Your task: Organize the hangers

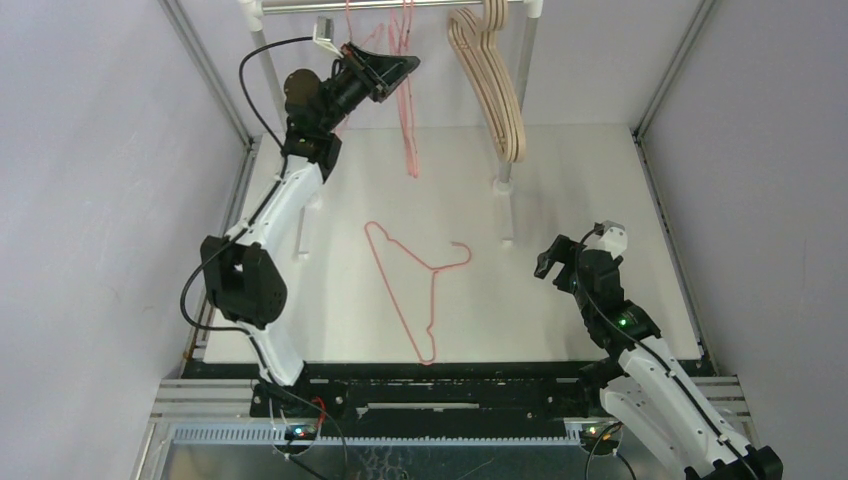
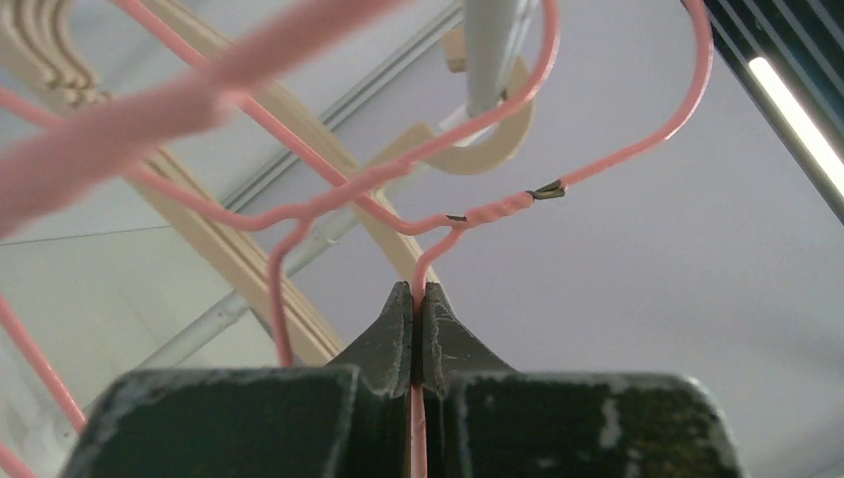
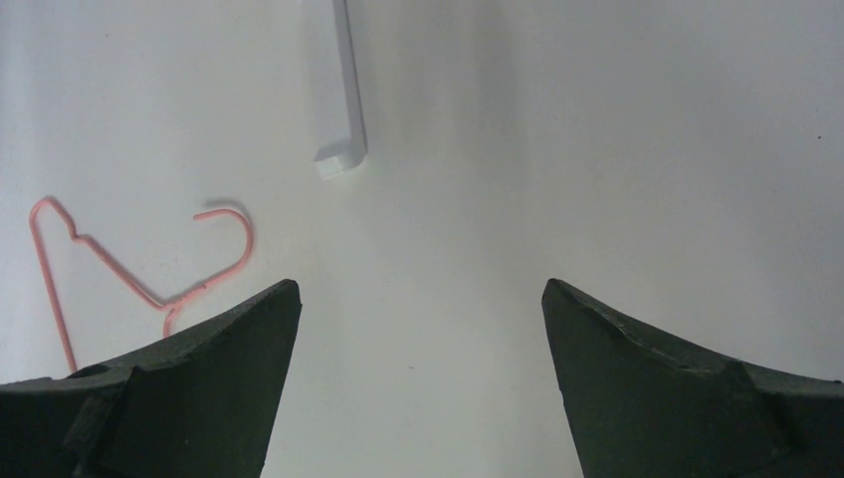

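Top view: loose pink hanger (image 1: 415, 290) is lying flat on table (image 1: 600, 200), long axis running far-left to near, hook pointing right; wooden hangers (image 1: 495, 90) are hanging on rail (image 1: 300, 5).
Left wrist: left gripper (image 2: 412, 291) is pinching held pink hanger (image 2: 498, 206), hook upward.
Right wrist: right gripper (image 3: 418, 289) is hovering, fingers spread wide.

Lab: a robot test cell. Bare white tabletop (image 1: 560, 180) below the right gripper's (image 3: 418, 284) spread jaws; plain lilac panels (image 1: 90, 150) in aluminium framing (image 1: 205, 68) to either side. Metal rail (image 1: 300, 5) just above the left gripper's (image 2: 411, 299) pinched jaws. Slotted cable duct (image 1: 420, 437) behind both, at the arms' bases.
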`<action>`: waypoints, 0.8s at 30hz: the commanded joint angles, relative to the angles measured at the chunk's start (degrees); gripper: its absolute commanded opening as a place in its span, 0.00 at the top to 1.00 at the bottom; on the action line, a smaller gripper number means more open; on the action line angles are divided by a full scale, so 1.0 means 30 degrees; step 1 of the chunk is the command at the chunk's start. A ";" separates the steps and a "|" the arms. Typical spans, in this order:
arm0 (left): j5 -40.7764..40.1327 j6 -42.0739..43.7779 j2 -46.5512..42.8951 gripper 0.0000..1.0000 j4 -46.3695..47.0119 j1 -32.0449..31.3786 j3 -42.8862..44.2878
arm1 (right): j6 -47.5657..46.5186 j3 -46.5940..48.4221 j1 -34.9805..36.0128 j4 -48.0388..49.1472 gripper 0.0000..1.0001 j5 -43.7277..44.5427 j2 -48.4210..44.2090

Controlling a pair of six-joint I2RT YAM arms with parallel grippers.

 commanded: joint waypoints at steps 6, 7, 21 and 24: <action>-0.0182 0.0492 -0.2785 1.00 0.0120 0.1707 -0.1010 | -0.0030 0.0534 -0.0136 0.0465 0.00 -0.0250 0.0206; -0.0119 0.0516 -0.2945 1.00 0.0127 0.1915 -0.1163 | -0.0022 0.0485 -0.0149 0.0492 0.00 -0.0317 0.0206; 0.0489 0.0822 -0.4543 1.00 0.0020 0.4097 -0.2865 | 0.0047 0.0373 -0.0150 0.0871 0.00 -0.0710 0.0318; 0.0924 0.0674 -0.4090 1.00 -0.0033 0.4105 -0.2356 | 0.0027 0.0373 -0.0150 0.0771 0.00 -0.0666 0.0287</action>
